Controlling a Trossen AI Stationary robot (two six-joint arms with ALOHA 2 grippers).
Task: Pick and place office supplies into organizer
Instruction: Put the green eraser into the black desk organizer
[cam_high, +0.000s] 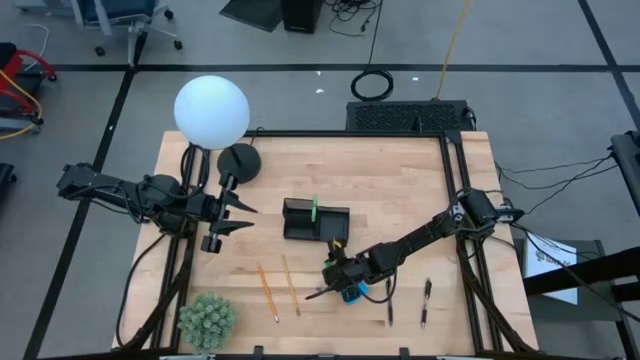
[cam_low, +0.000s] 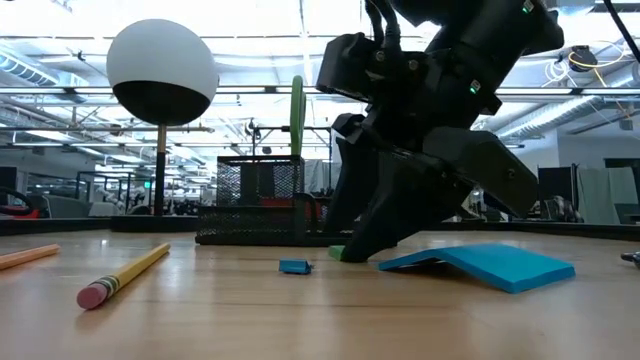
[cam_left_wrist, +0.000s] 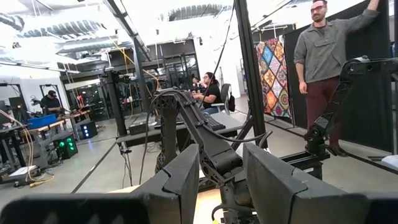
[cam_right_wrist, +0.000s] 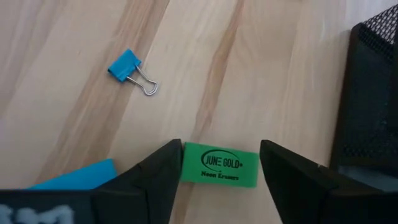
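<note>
A green eraser (cam_right_wrist: 219, 167) lies flat on the wooden table beside the black mesh organizer (cam_high: 315, 220). My right gripper (cam_right_wrist: 221, 151) is down at the table, slanting downward, open, one finger at each short end of the eraser. A green scissors handle (cam_low: 297, 115) sticks up out of the organizer. A blue pad (cam_low: 480, 265) and a blue binder clip (cam_right_wrist: 127, 65) lie close by. Two pencils (cam_high: 278, 288) and two pens (cam_high: 408, 302) lie nearer the front edge. My left gripper (cam_high: 240, 215) hangs open above the table's left side. My right gripper's fingers stand at the eraser's two short ends (cam_right_wrist: 186, 163), coming from above at a slant. A narrow strip of table shows between one finger and the eraser. I cannot tell whether the other finger touches it. The eraser lies flat on the table.
A white globe lamp (cam_high: 211, 110) on a round black base (cam_high: 238, 162) stands at the far left. A spiky green plant ball (cam_high: 207, 320) sits at the near left corner. People stand and sit in the room beyond the table in the left wrist view.
</note>
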